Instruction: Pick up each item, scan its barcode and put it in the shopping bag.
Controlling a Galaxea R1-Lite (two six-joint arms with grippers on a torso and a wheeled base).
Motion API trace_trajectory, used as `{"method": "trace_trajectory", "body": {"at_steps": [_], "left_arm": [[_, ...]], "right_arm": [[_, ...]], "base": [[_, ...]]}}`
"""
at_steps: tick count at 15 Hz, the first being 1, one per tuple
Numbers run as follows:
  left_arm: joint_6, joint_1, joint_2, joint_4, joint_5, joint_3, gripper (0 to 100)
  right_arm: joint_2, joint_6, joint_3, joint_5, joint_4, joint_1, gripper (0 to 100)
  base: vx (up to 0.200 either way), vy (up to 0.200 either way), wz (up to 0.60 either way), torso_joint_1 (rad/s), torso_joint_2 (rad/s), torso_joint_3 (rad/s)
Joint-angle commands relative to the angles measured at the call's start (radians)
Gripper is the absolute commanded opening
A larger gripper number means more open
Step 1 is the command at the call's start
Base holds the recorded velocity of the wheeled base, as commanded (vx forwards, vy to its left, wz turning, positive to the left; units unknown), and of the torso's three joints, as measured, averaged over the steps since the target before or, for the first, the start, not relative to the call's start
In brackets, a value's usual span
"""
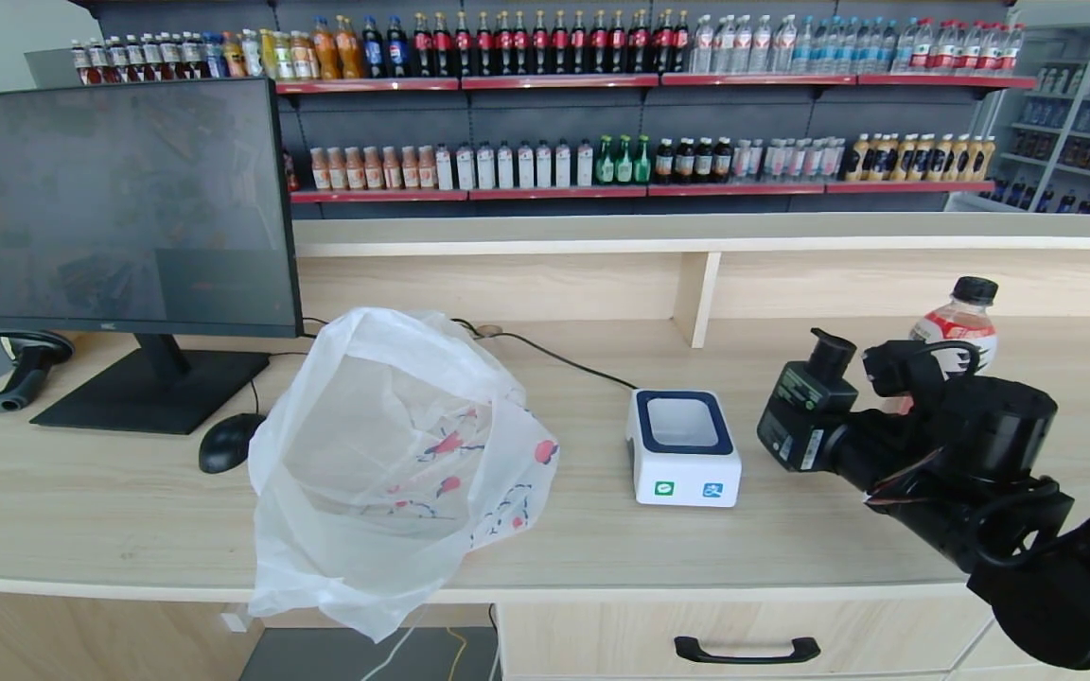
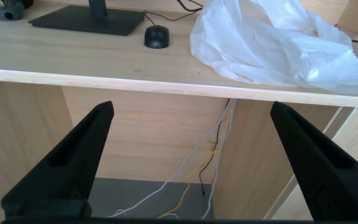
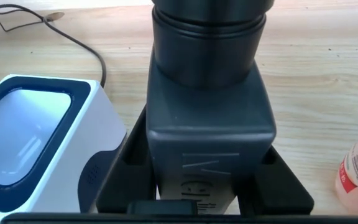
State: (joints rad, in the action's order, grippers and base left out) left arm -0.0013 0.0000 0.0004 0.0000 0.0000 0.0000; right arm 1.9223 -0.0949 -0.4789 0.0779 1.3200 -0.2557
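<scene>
The left gripper (image 2: pixel 191 112) sits higher than the counter's (image 2: pixel 104 74) front edge, fingers (image 2: pixel 73 155) spread wide with nothing between them. Cables hang under the counter beyond it.

On the counter in the head view, a hand scanner (image 1: pixel 25 369) lies at the far left, at 9 o'clock from the monitor (image 1: pixel 119 203) stand. The mouse (image 1: pixel 228 442) is at 5 o'clock from that stand and just at 9 o'clock from the bag (image 1: pixel 394 463). The bag is white plastic with red print. It stands crumpled with its mouth open upward, and its lower part drapes over the counter's front edge.

The scanner (image 1: pixel 682 459), a white box with a blue-rimmed window facing up, sits at 3 o'clock from the bag, apart from it.

At 3 o'clock from the scanner, the right gripper (image 3: pixel 207 193) is pinched on a dark bottle (image 1: pixel 805 411), held above the counter with its cap pointing away from the robot. A drink bottle (image 1: pixel 957 326) with a black cap stands upright at 1 o'clock from the dark bottle.
</scene>
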Motion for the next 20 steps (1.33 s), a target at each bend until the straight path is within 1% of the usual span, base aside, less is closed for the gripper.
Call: {"method": "trace_trajectory", "body": {"at_steps": [1,3,4,5,10,12,15,19,20], "left_arm": [[0.000,0.000,0.000,0.000,0.000,0.000,100],[0.000,0.000,0.000,0.000,0.000,0.000,100],[0.000,0.000,0.000,0.000,0.000,0.000,100],[0.000,0.000,0.000,0.000,0.000,0.000,100],[0.000,0.000,0.000,0.000,0.000,0.000,100],[0.000,0.000,0.000,0.000,0.000,0.000,100],[0.000,0.000,0.000,0.000,0.000,0.000,100],[0.000,0.000,0.000,0.000,0.000,0.000,100],[0.000,0.000,0.000,0.000,0.000,0.000,100]], "right_arm": [[-0.060,-0.009,0.031,0.000,0.001,-0.014,0],[-0.108,-0.023,0.045,-0.001,0.001,-0.030,0],[-0.161,-0.042,0.075,-0.001,0.001,-0.059,0],[-0.177,-0.045,0.086,-0.001,0.001,-0.066,0],[-0.299,-0.063,0.198,-0.001,0.001,-0.082,0],[-0.382,-0.066,0.266,-0.006,0.001,-0.123,0],[-0.460,-0.065,0.338,-0.010,-0.001,-0.129,0],[-0.496,-0.063,0.362,-0.047,-0.001,-0.131,0],[-0.496,-0.066,0.361,-0.061,0.001,-0.143,0]], "base": [[0.000,0.000,0.00,0.000,0.00,0.000],[0.000,0.000,0.00,0.000,0.00,0.000],[0.000,0.000,0.00,0.000,0.00,0.000],[0.000,0.000,0.00,0.000,0.00,0.000],[0.000,0.000,0.00,0.000,0.00,0.000],[0.000,0.000,0.00,0.000,0.00,0.000],[0.000,0.000,0.00,0.000,0.00,0.000],[0.000,0.000,0.00,0.000,0.00,0.000],[0.000,0.000,0.00,0.000,0.00,0.000]]}}
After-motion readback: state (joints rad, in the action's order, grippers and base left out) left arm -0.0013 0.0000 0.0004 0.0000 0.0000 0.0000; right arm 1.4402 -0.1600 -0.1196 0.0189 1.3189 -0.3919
